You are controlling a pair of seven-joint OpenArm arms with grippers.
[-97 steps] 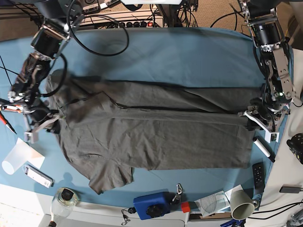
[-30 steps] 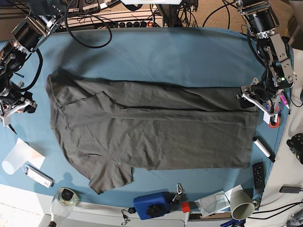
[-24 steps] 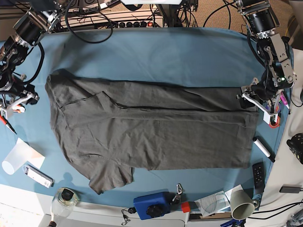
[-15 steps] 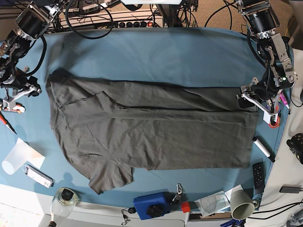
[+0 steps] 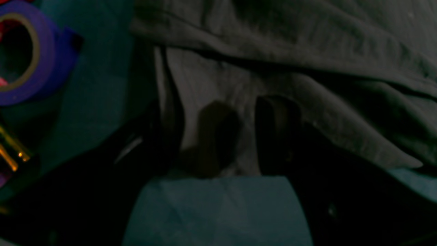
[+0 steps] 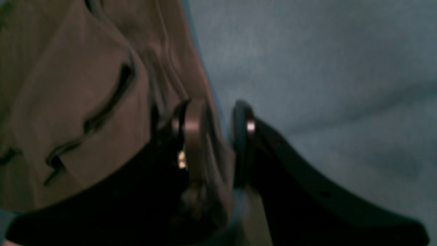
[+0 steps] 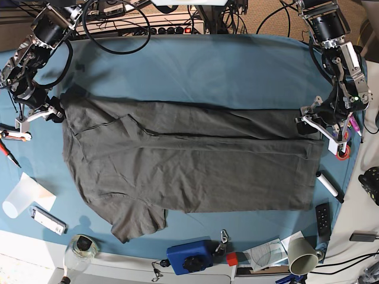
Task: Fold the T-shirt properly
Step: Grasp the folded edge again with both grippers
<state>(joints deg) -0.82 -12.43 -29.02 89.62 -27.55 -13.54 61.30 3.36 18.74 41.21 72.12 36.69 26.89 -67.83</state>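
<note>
The dark grey T-shirt (image 7: 189, 165) lies spread on the blue table cloth (image 7: 207, 71), collar end to the left and hem to the right. My right gripper (image 7: 42, 112) is at the shirt's left edge. In the right wrist view its jaws (image 6: 216, 128) stand a little apart, with the shirt's edge (image 6: 102, 102) lying between them. My left gripper (image 7: 317, 125) is at the right hem. In the dim left wrist view its fingers (image 5: 247, 133) are wide apart over the hem fabric (image 5: 307, 51).
A purple tape roll (image 5: 24, 58) lies just beside the left gripper. A marker (image 7: 329, 186), a remote (image 7: 323, 219) and a paper cup (image 7: 301, 254) lie to the right. A blue box (image 7: 190, 257), a clear cup (image 7: 18, 198), a jar (image 7: 80, 249) and a red-handled tool (image 7: 8, 152) sit along the front and left.
My right gripper has moved right and up from beside the cloth's left edge to the shirt's left edge. The left gripper has moved and opened wider; the shirt has stayed in place.
</note>
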